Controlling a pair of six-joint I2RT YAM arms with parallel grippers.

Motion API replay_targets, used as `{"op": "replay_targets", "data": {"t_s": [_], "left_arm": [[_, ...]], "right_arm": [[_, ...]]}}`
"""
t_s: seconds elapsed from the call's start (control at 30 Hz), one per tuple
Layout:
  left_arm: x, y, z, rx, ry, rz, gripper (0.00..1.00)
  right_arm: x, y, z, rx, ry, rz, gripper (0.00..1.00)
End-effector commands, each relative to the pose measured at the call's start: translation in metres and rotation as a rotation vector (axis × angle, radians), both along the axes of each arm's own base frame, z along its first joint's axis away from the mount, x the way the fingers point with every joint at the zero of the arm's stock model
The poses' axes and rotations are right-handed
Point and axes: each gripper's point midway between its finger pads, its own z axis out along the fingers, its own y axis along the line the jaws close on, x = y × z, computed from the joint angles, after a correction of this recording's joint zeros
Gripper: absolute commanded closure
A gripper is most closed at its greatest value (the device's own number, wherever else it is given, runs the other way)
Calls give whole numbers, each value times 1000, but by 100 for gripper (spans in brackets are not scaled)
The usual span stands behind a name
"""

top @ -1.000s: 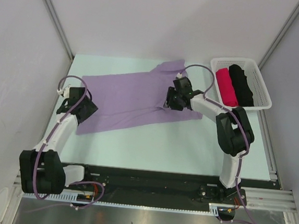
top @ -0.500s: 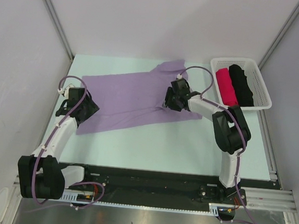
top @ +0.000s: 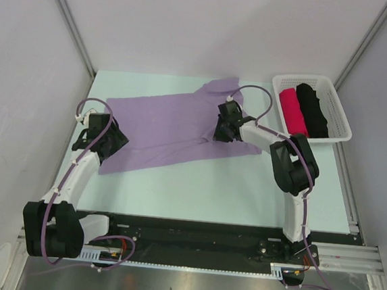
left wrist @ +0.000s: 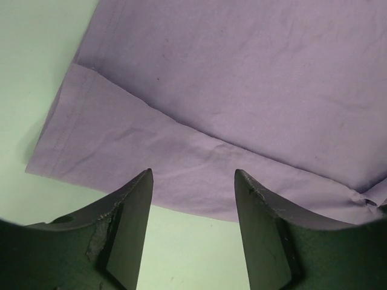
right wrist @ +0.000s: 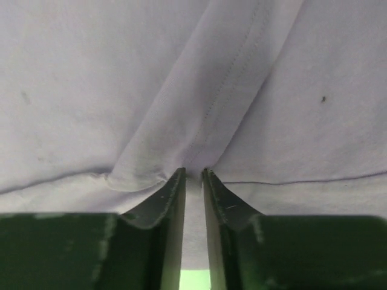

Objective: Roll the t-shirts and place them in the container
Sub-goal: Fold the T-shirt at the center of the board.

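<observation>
From the overhead camera I see the purple t-shirt (top: 161, 125) spread flat across the far half of the pale green table (top: 210, 187), running from the left side towards the middle, with one sleeve sticking out at the far edge. A white basket (top: 341, 117) sits at the far right corner, apart from the shirt, and holds a pink roll (top: 292, 111) beside a black roll (top: 313, 109). My left gripper (top: 112, 143) is well above the shirt's near-left corner. My right gripper (top: 219, 132) is down on the cloth near the shirt's right end.

The left wrist camera looks down on that corner of the t-shirt (left wrist: 242, 90). A strip of cloth along the edge is folded over, showing a stitched hem, and bare table (left wrist: 36, 72) lies to the left and below it. The left gripper (left wrist: 192, 181) has its jaws well apart – nothing is between them, and the cloth edge sits well below the tips.

On the right wrist camera the t-shirt (right wrist: 91, 90) fills nearly the whole view. The right gripper (right wrist: 193, 175) has its jaws almost together, only a narrow slit between them – a raised ridge of cloth with a stitched seam runs straight into the tips, and the fabric puckers there, so they are nipping a fold of the shirt. A sliver of green table shows low down between the jaws.
</observation>
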Motion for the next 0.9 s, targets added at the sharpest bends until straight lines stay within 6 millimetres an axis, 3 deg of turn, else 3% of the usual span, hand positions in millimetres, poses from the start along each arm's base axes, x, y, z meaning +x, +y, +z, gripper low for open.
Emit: {"op": "replay_targets", "data": {"t_s": [0.0, 0.17, 0.27, 0.47, 0.5, 0.53, 0.6, 0.73, 0.77, 0.87], "left_arm": [[9, 1, 14, 20, -41, -20, 38], [9, 0, 12, 22, -37, -22, 39], [11, 1, 10, 21, -32, -22, 39], [15, -1, 6, 6, -23, -18, 38], [17, -1, 7, 0, -24, -14, 38], [19, -2, 7, -1, -23, -15, 38], [26, -2, 7, -8, -19, -14, 37], [40, -1, 6, -15, -4, -12, 34], [46, -1, 7, -17, -6, -11, 34], [62, 3, 16, -28, -38, 8, 31]], "right_arm": [[18, 13, 25, -16, -68, 6, 81], [26, 24, 28, -43, -86, 35, 93], [36, 42, 37, -26, -121, 85, 98], [59, 78, 46, 29, -188, 188, 98], [62, 81, 36, 22, -184, 195, 95], [66, 90, 48, 53, -206, 224, 92], [68, 100, 51, 66, -230, 267, 90], [74, 117, 57, 92, -270, 358, 72], [77, 122, 68, 102, -299, 380, 68], [81, 124, 77, 82, -334, 413, 59]]}}
